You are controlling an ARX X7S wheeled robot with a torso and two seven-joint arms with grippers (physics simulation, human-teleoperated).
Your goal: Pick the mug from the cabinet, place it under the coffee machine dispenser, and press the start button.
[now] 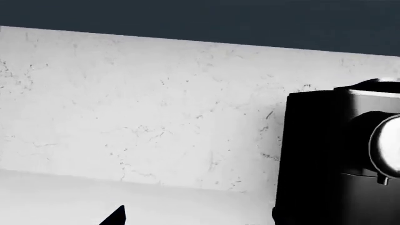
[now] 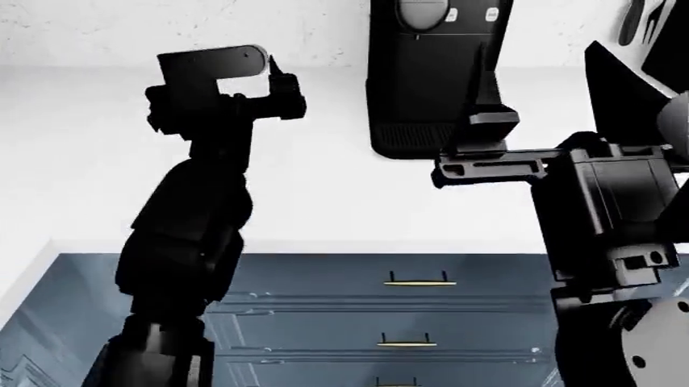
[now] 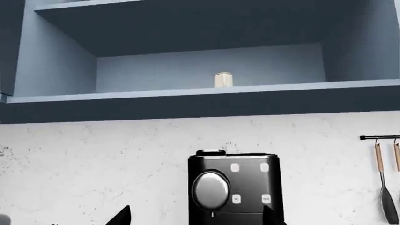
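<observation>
Mug (image 3: 223, 79) upright on cabinet shelf (image 3: 206, 91), well above machine (image 3: 234, 187) & both arms. Right tool (image 2: 473, 105) nearer, fingers spread, empty. Left tool (image 2: 282, 85): can't tell.

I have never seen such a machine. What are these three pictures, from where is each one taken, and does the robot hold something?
These are simulator renders of a two-armed robot in a kitchen. The head view looks down over both dark arms: the left gripper and the right gripper hang above a white counter, with blue drawers below it. On the counter stands the black coffee machine. The other two pictures come from cameras near each gripper. The right wrist view shows the machine's silver dispenser, utensils hanging on a rail, and the small cream mug on the open cabinet shelf above. The left wrist view shows wall and the machine's side. Nothing appears to be held.
</observation>
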